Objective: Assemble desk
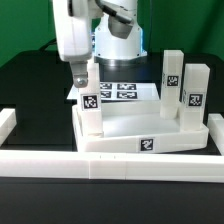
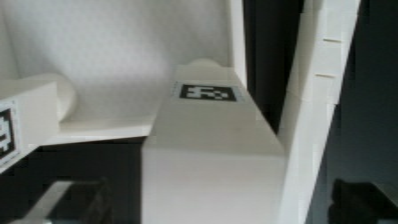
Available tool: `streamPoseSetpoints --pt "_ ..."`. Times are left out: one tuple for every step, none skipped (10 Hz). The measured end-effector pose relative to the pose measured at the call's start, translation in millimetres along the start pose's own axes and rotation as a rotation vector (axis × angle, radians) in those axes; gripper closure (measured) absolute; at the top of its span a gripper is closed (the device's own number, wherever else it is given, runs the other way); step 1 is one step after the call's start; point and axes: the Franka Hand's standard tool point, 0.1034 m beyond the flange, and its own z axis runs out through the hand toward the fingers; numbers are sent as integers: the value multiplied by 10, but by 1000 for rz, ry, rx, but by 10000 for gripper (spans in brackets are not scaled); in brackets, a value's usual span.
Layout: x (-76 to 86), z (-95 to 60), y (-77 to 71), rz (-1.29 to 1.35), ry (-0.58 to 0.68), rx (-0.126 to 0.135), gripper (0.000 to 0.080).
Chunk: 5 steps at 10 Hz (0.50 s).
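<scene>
Four white legs stand upright on the desk top point(image 1: 130, 128), which lies on the black table point(image 1: 30, 85) against the border rail point(image 1: 110, 163). The gripper point(image 1: 84, 74) hangs with its jaws spread wide just above the nearest leg point(image 1: 89, 101), gripping nothing that can be seen. The second leg point(image 1: 172, 82) and third leg point(image 1: 194, 92) stand well off to the gripper's side, toward the exterior view's right. Behind the gripper lies the marker board point(image 1: 116, 91). In the wrist view a tagged white part point(image 2: 208, 93) fills the middle of the picture; only dark fingertip edges show.
</scene>
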Motion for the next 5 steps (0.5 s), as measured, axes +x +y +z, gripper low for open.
streamPoseSetpoints --pt "-24 -4 -9 -19 -1 1 157" --pt "-54 -6 -18 -108 0 1 157" --pt "-98 -4 -29 -204 1 0 151" --pt "-120 0 -36 -305 1 1 151" --pt "-121 4 -36 -348 3 1 150"
